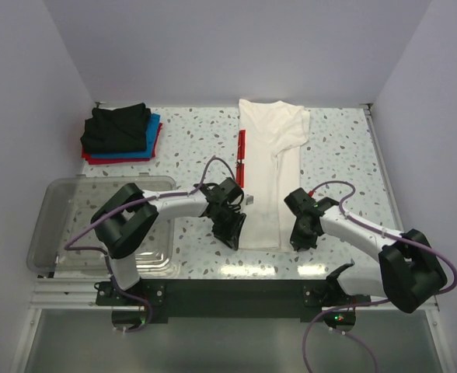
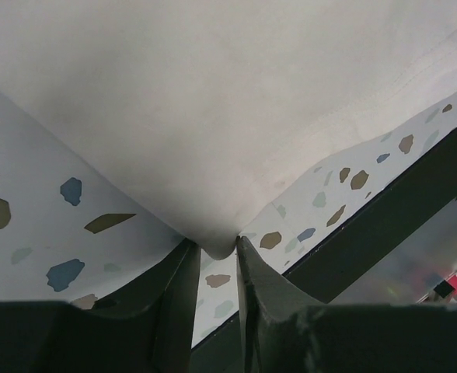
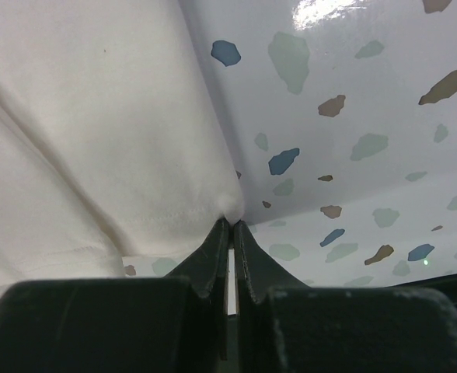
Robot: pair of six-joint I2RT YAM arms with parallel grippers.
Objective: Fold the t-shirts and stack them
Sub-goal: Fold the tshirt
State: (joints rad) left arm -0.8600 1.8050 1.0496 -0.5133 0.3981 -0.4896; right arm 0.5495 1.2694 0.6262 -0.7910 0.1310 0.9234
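A white t-shirt [image 1: 267, 167] lies folded into a long strip down the middle of the table, with a red strip of print [image 1: 242, 155] showing along its left edge. My left gripper [image 1: 232, 230] is closing on the shirt's near left corner [image 2: 217, 237]. My right gripper [image 1: 298, 233] is shut on the near right corner [image 3: 230, 203]. A stack of folded black, blue and red t-shirts [image 1: 120, 132] sits at the far left.
A clear plastic tub [image 1: 73, 225] stands at the near left beside the left arm. The table's dark front edge [image 1: 236, 291] runs just below both grippers. Bare speckled tabletop [image 1: 345, 155] lies to the right of the shirt.
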